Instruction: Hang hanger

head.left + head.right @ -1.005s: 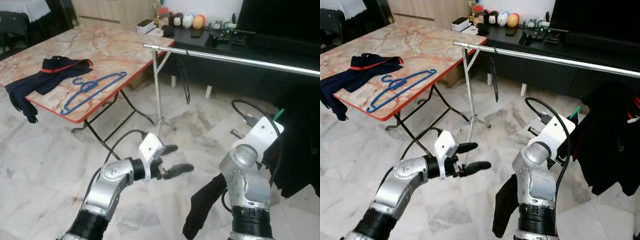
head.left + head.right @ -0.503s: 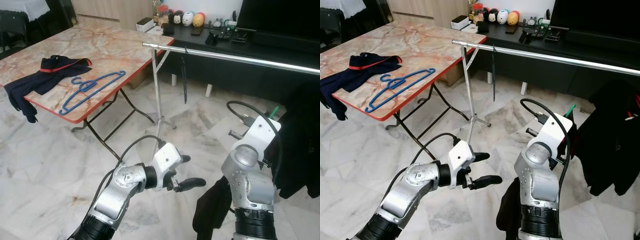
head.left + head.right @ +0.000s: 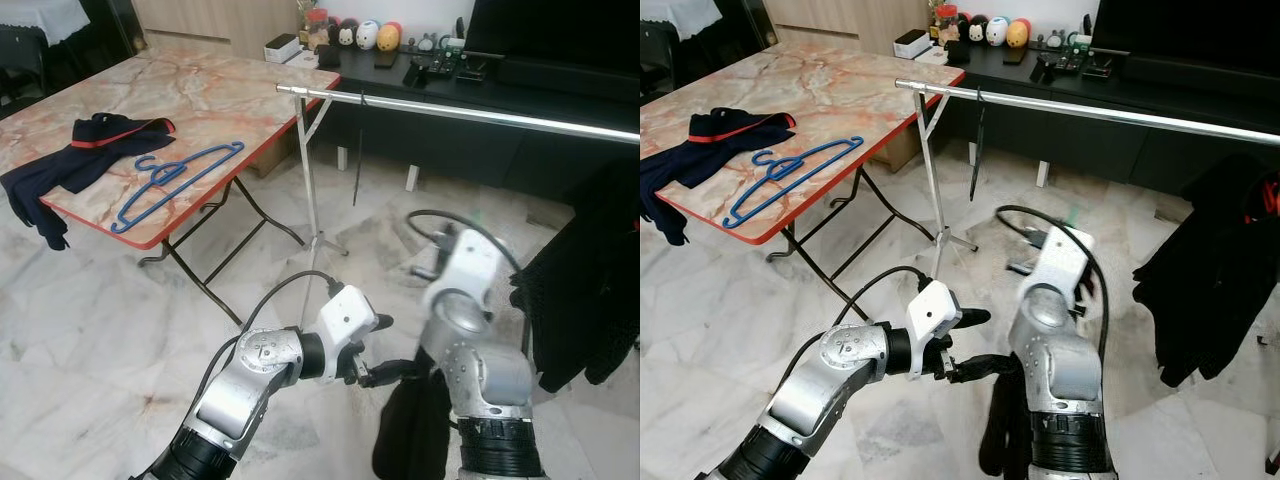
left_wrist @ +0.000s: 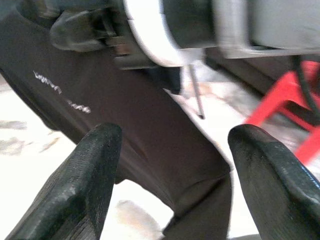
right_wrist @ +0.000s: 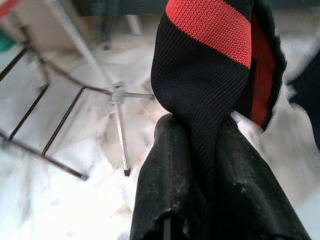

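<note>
A blue hanger (image 3: pixel 175 180) lies on the marble table (image 3: pixel 210 90), beside a dark garment with red trim (image 3: pixel 85 150). A thin black hanger (image 3: pixel 358 150) dangles from the left end of the steel rail (image 3: pixel 480 112). My right gripper (image 5: pixel 200 145) is shut on a black garment with a red band (image 5: pixel 210 65), which hangs down below my right arm (image 3: pixel 465 320). My left gripper (image 3: pixel 388 348) is open and low in front, its fingertips right beside that hanging cloth (image 4: pixel 150 130).
Black clothes (image 3: pixel 585 280) hang from the rail at the right. The rail's stand (image 3: pixel 308 190) rises from the marble floor beside the folding table's legs. A low black cabinet (image 3: pixel 420 75) with toys and a screen lines the back wall.
My left gripper has swung right and down until it sits against the cloth under my right arm. My right wrist has turned and shifted left.
</note>
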### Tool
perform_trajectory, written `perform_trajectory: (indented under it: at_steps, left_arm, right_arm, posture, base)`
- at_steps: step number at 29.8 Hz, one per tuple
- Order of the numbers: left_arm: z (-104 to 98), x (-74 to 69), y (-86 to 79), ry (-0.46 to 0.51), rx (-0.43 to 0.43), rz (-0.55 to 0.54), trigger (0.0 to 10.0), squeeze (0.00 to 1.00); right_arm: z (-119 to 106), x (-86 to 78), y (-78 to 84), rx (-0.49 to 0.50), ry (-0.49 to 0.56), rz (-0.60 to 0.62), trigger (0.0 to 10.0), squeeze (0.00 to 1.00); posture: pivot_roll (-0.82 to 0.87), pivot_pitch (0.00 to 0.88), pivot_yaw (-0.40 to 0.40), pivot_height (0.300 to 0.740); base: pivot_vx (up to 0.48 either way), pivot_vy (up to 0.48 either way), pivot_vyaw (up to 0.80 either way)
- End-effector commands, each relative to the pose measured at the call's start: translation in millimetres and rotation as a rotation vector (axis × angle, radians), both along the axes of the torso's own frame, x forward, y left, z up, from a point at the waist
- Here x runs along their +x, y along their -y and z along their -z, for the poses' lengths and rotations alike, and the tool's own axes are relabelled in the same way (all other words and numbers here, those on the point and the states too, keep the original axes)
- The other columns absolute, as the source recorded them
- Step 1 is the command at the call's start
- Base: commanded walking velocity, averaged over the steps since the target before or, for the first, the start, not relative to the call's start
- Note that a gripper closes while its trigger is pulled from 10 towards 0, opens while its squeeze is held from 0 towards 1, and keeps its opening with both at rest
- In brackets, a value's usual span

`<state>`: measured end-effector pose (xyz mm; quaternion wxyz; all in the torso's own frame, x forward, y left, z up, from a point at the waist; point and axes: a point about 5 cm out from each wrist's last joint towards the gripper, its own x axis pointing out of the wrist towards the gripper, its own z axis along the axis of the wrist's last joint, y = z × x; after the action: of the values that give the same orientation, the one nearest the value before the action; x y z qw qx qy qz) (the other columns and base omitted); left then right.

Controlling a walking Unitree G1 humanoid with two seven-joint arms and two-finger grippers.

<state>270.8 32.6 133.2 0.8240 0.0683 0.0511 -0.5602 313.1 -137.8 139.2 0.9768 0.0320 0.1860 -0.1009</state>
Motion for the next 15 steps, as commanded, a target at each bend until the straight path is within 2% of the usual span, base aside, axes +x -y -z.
perform_trajectory:
  at_steps: [1, 4, 5, 7, 8, 10, 11, 15]
  left_arm:
    - [0.9, 9.9, -15.0, 0.016, 0.024, -0.077, 10.0, 0.0]
    - [2.1, 13.4, -22.5, 0.015, 0.041, -0.106, 10.0, 0.0]
    - [4.1, 15.0, -30.1, 0.02, 0.061, -0.122, 10.0, 0.0]
    - [5.7, 16.3, -37.1, 0.021, 0.074, -0.135, 10.0, 0.0]
    - [8.7, 17.1, -45.5, 0.02, 0.095, -0.147, 10.0, 0.0]
    - [11.0, 16.9, -50.7, 0.016, 0.108, -0.145, 10.0, 0.0]
    - [12.3, 16.3, -53.0, 0.011, 0.114, -0.137, 10.0, 0.0]
    - [14.9, 12.8, -56.1, -0.003, 0.119, -0.1, 10.0, 0.0]
  right_arm:
    - [-0.8, -1.7, 12.9, -0.031, 0.029, 0.009, 10.0, 0.0]
    - [5.4, -3.0, 26.2, -0.075, 0.01, 0.017, 10.0, 0.0]
    - [11.1, -4.6, 42.8, -0.121, -0.008, 0.05, 10.0, 0.0]
    - [15.7, -5.8, 57.3, -0.162, -0.017, 0.056, 10.0, 0.0]
    - [22.0, -6.4, 71.9, -0.209, -0.032, 0.005, 10.0, 0.0]
    - [24.8, -6.4, 78.5, -0.252, -0.026, -0.086, 10.0, 0.0]
    - [25.3, -6.5, 80.3, -0.273, -0.009, -0.154, 10.0, 0.0]
    - [30.1, -12.5, 75.2, -0.235, 0.005, -0.38, 10.0, 0.0]
  posture:
    - [0.01, 0.047, 0.046, 0.74]
    - [0.02, 0.046, 0.046, 0.74]
    - [0.02, 0.042, 0.044, 0.74]
    - [0.02, 0.043, 0.042, 0.74]
    - [0.02, 0.041, 0.042, 0.74]
    - [0.02, 0.04, 0.04, 0.74]
    - [0.02, 0.041, 0.04, 0.74]
    - [0.02, 0.036, 0.039, 0.74]
  base:
    - [0.0, 0.0, 0.0]
    - [0.0, 0.0, 0.0]
    - [0.0, 0.0, 0.0]
    - [0.0, 0.0, 0.0]
    - [0.0, 0.0, 0.0]
    - [0.0, 0.0, 0.0]
    - [0.0, 0.0, 0.0]
    - [0.0, 0.0, 0.0]
